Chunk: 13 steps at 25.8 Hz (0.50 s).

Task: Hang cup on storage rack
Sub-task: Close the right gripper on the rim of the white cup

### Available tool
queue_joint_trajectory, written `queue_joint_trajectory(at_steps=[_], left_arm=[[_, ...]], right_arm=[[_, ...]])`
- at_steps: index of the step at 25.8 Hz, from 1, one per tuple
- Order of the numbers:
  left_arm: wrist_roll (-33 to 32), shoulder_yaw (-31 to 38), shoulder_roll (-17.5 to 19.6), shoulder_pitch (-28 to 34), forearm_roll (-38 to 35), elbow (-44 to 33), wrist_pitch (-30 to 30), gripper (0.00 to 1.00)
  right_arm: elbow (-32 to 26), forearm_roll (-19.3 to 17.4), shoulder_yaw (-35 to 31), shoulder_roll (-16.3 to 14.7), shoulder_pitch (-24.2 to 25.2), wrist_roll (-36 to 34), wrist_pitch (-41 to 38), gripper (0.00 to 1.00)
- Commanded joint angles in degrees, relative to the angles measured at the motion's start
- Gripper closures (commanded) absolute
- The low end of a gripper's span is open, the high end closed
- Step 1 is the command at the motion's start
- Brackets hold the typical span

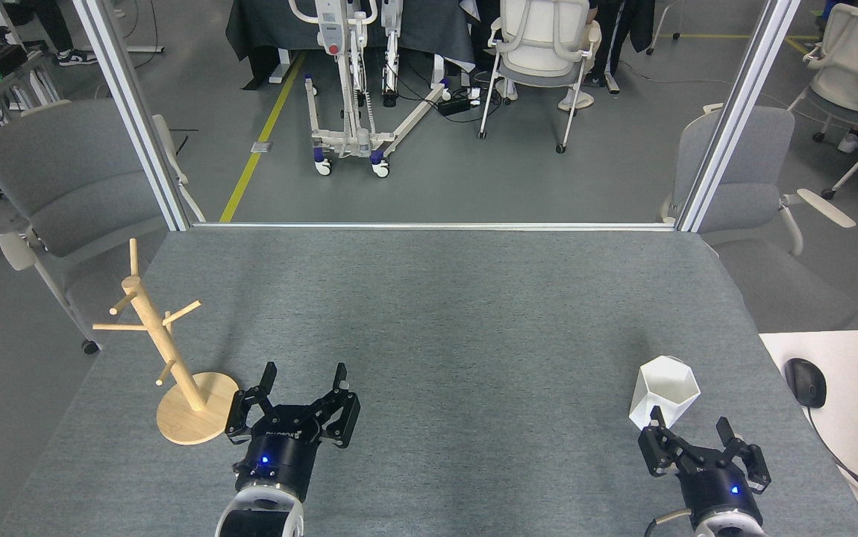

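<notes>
Cup [664, 394] upright, its base partly hidden behind right gripper [690, 429], jaws spread; left gripper [302, 373] spread too, beside rack [164, 350].

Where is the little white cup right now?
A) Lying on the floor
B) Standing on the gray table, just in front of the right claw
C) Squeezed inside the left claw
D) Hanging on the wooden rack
B: the cup stands on the gray table just beyond the open right claw, which is not holding it; the wooden rack at the far left has bare pegs, and the left claw is open and empty.
</notes>
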Motion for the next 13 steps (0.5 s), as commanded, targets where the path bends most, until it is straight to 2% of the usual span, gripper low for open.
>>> queue_joint_trajectory(at_steps=[1,6,13], left_arm=[[-0.1,0.0,0.0,0.0,0.0,0.0,0.2,0.01],[-0.1,0.0,0.0,0.1,0.0,0.0,0.3,0.01],[-0.1,0.0,0.1,0.2,0.0,0.2,0.3,0.01]], right_arm=[[1.7,0.0,0.5,-0.2,-1.6,-0.1,-0.1,0.00],[5.4,0.1,2.1,-0.4,-4.5,-0.1,0.2,0.00],[5.8,0.3,2.2,-0.4,-5.1,-0.1,0.0,0.00]])
